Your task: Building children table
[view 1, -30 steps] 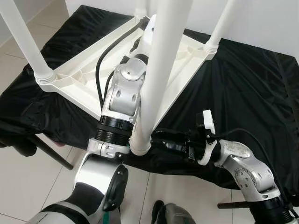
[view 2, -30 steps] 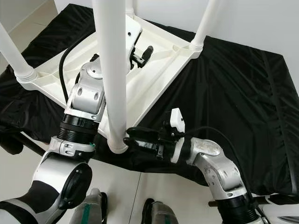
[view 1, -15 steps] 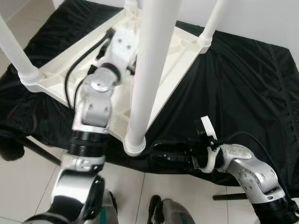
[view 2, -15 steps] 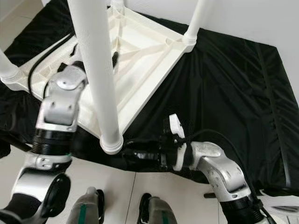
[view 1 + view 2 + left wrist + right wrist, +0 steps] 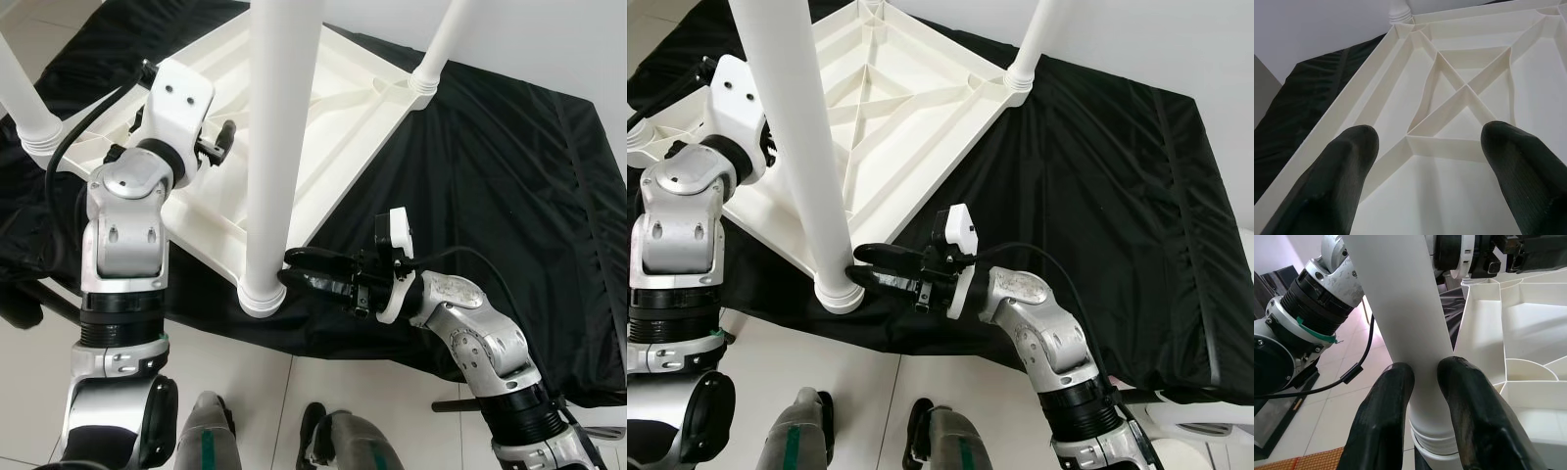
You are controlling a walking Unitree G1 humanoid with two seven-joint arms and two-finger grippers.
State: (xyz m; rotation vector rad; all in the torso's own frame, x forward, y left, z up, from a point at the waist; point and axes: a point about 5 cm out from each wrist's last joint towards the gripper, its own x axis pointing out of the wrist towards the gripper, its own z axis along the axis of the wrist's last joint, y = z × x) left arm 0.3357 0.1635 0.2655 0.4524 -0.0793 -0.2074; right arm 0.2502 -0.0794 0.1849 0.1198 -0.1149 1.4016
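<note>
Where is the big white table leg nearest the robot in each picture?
Left eye view: the table leg stands in the middle, with the right claw at its base.
Right eye view: left of middle.
Left wrist view: not in it.
Right wrist view: straight ahead.
Shared landmark: the ribbed white tabletop underside.

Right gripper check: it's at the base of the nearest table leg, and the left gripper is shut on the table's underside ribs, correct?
Not quite. The left gripper is open, its two fingers spread apart above the table underside and gripping nothing, as the left wrist view shows. The rest holds: the right gripper is at the base of the nearest leg.
</note>
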